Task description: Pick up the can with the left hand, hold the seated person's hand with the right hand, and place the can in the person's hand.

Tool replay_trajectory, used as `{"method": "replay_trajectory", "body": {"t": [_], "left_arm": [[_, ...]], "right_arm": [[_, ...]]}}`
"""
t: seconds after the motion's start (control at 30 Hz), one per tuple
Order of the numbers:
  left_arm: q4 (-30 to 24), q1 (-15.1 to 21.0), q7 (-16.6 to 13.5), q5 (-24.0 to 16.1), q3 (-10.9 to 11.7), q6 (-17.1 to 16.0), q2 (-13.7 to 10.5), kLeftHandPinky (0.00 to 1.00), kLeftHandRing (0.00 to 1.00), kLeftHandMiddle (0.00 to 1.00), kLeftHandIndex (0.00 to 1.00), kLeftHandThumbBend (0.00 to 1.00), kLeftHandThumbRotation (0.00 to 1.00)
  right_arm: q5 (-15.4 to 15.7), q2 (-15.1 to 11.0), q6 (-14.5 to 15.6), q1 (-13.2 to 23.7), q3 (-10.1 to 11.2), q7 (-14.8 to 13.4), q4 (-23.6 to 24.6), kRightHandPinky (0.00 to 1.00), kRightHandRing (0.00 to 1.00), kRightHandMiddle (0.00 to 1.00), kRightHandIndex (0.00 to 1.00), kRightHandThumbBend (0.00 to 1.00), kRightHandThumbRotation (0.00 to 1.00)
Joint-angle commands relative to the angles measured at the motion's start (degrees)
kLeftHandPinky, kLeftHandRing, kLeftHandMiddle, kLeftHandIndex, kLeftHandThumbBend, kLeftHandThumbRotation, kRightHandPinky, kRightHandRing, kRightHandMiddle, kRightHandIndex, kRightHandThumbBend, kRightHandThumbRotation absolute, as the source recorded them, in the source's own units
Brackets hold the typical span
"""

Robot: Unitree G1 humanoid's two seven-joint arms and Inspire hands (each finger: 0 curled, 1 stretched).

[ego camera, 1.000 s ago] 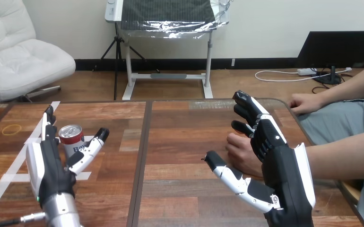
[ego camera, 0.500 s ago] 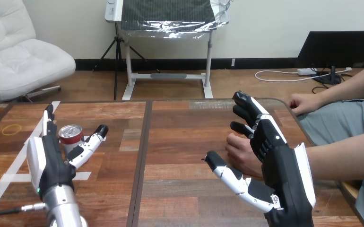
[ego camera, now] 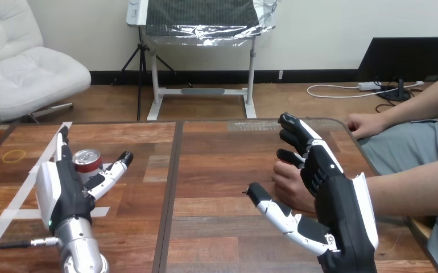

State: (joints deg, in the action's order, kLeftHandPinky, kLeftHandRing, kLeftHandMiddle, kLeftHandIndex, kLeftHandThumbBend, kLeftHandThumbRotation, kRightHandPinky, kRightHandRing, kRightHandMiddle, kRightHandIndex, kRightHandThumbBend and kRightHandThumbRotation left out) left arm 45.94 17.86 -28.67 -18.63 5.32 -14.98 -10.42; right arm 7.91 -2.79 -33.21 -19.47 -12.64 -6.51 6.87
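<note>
A red and white can (ego camera: 87,161) with a silver top stands upright on the wooden table (ego camera: 217,165) at the left. My left hand (ego camera: 63,190) is open around it: straight fingers (ego camera: 63,142) run along the can's left side and the thumb (ego camera: 114,169) reaches past its right side. At the right, the person's hand (ego camera: 288,183) rests on the table as a loose fist. My right hand (ego camera: 333,196) is open beside it, its fingers (ego camera: 296,136) raised just right of and above the fist and its thumb (ego camera: 268,203) stretched out in front of it, not curled round it.
White tape lines (ego camera: 20,190) cross the table's left part, and a yellow rubber band (ego camera: 13,154) lies at its far left. The person's other hand (ego camera: 364,124) rests at the table's far right corner. A dark seam (ego camera: 171,187) splits the table down the middle.
My left hand has slid forward and a little right, so the can sits deeper between its fingers and thumb. My right hand and the person's fist have barely moved.
</note>
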Motion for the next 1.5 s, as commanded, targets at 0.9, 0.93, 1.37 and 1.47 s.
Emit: {"method": "replay_trajectory", "body": {"t": [0.9,0.93,1.37,1.47], "left_arm": [[13.7,11.6,-6.3,-2.3,-4.2,1.4,-6.5,0.76,0.87,0.92,0.96,0.93,0.48],[14.0,11.7,-6.5,-2.5,-4.3,1.4,-6.6,0.76,0.87,0.92,0.96,0.93,0.48],[15.8,12.6,-7.3,-2.6,-5.6,2.1,-7.8,0.78,0.89,0.94,0.96,0.91,0.50],[16.2,12.8,-7.8,-2.9,-6.0,2.3,-8.0,0.79,0.89,0.94,0.96,0.91,0.50]], "right_arm": [[0.8,0.9,1.6,2.0,1.1,0.9,2.8,0.84,0.91,0.90,0.86,0.60,0.08],[0.8,1.0,1.7,2.0,1.2,0.9,2.9,0.84,0.91,0.90,0.86,0.60,0.08],[0.6,0.8,1.5,2.1,1.2,1.3,2.7,0.84,0.90,0.90,0.86,0.60,0.09],[0.7,0.8,1.4,2.0,1.3,1.3,2.7,0.84,0.90,0.90,0.86,0.60,0.09]]}}
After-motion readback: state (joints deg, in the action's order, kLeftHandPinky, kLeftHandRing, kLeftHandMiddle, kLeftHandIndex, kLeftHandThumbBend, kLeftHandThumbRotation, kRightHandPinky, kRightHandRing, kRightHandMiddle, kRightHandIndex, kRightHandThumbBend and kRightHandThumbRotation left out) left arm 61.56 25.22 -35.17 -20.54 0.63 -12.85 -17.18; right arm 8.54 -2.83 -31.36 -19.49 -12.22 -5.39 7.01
